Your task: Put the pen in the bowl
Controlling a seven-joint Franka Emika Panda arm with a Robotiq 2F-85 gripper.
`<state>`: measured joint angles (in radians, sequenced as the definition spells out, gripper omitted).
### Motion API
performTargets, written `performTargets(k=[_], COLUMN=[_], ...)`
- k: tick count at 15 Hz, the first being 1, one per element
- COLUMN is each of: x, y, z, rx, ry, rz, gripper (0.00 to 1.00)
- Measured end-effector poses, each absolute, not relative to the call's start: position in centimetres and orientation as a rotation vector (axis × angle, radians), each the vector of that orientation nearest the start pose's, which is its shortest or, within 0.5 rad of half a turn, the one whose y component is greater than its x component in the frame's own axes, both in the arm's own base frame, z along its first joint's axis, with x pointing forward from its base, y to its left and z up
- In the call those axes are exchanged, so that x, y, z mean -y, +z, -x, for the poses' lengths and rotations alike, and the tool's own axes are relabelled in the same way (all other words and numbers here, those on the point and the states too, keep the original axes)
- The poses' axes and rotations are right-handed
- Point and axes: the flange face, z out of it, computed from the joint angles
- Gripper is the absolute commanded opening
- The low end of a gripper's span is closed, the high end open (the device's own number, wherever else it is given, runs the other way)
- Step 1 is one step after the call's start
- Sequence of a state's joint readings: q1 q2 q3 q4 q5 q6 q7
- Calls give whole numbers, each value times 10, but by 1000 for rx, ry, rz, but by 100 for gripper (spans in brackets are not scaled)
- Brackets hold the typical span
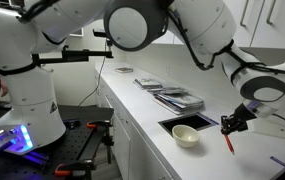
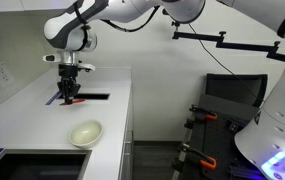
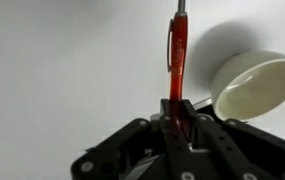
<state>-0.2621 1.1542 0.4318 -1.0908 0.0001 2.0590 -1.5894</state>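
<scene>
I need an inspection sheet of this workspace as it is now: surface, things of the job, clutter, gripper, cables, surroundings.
Surface: white counter, with a dark rectangular patch behind the bowl.
Job's things: red pen held in the gripper, off the counter; cream-white bowl sits upright and looks empty, the pen not yet in it.
Clutter: flat stacked items and a small dark item farther along the counter.
Gripper: gripper, fingers shut on the pen, beside the bowl.
Cables: one thin cable hanging by the counter.
Surroundings: black chair, lit robot base.
</scene>
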Motion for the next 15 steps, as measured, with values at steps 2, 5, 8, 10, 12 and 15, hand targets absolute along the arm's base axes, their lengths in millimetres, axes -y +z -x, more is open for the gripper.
performTargets(k=[2,5,8,10,12,15], x=[-48,-76,-91,-95,-97,-98], y=[128,127,140,145,148,145], z=[-738,-713,-688,-669,-652,-633], rx=[1915,1952,2032,2074,2090,2080], ry=[-207,-123,-74,-41,-41,-58], rz=[1926,1862,1760,1649,1526,1373], gripper=[4,4,4,4,4,4])
